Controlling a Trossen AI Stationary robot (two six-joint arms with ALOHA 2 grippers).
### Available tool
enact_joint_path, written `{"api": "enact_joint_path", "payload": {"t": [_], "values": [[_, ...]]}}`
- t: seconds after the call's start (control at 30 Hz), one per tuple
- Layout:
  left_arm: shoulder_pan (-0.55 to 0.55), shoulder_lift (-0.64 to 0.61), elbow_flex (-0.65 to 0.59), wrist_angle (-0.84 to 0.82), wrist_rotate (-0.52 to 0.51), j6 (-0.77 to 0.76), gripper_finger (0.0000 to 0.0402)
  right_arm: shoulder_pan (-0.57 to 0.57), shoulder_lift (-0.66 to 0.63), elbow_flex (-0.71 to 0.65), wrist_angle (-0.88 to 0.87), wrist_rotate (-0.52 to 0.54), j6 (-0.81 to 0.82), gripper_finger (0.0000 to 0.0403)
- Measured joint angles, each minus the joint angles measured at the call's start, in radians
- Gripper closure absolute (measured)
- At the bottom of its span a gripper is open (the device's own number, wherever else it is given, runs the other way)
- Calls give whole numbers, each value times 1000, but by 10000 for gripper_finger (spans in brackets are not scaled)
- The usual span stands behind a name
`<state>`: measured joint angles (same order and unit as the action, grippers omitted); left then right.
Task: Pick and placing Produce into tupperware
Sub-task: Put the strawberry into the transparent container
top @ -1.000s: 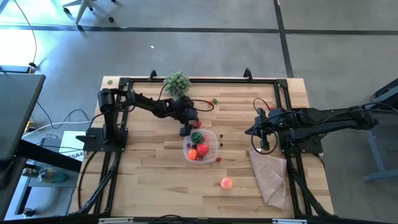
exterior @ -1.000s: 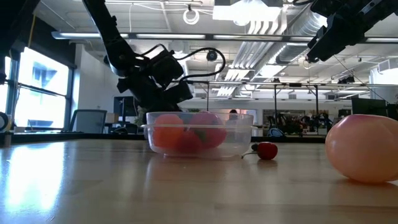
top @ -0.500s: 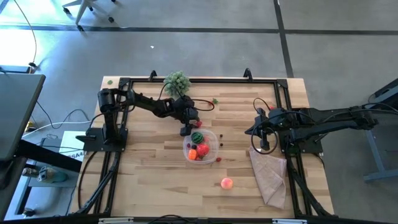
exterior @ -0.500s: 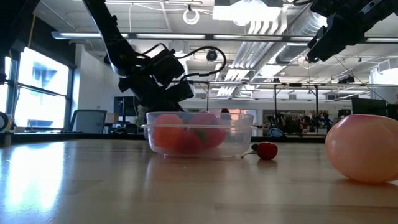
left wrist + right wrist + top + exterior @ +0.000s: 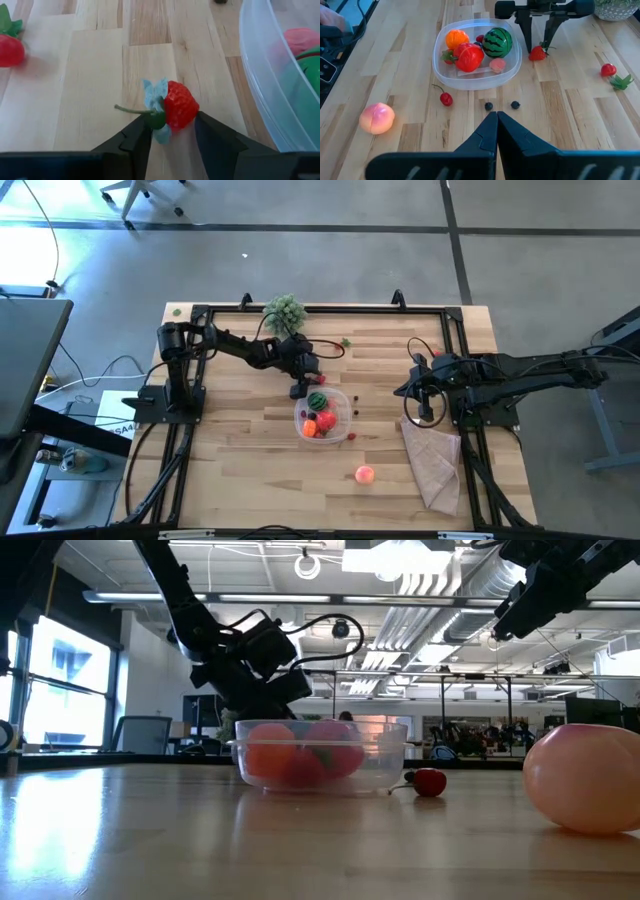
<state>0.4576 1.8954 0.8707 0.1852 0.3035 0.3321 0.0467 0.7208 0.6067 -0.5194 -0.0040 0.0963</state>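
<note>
I see the tupperware (image 5: 476, 55) at mid-table, already holding several produce pieces. The left gripper (image 5: 172, 131) stands just beyond its far rim, fingers apart and straddling a small strawberry (image 5: 179, 105) on the wood, not yet clamped. I judge the berry light, stiff and smooth-skinned; hold should fall on its red body, not the leafy stem. The right gripper (image 5: 496, 131) waits at the right, fingers together, empty.

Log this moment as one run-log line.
left gripper: closing around strawberry beside tupperware | right gripper: shut, idle | peach, cherry: on table
</note>
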Motion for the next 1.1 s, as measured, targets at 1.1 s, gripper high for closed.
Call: {"api": "enact_joint_path", "payload": {"t": [1.1], "values": [[1, -1, 0, 10, -44, -4, 268, 0, 0, 0, 0, 0, 0, 403]]}}
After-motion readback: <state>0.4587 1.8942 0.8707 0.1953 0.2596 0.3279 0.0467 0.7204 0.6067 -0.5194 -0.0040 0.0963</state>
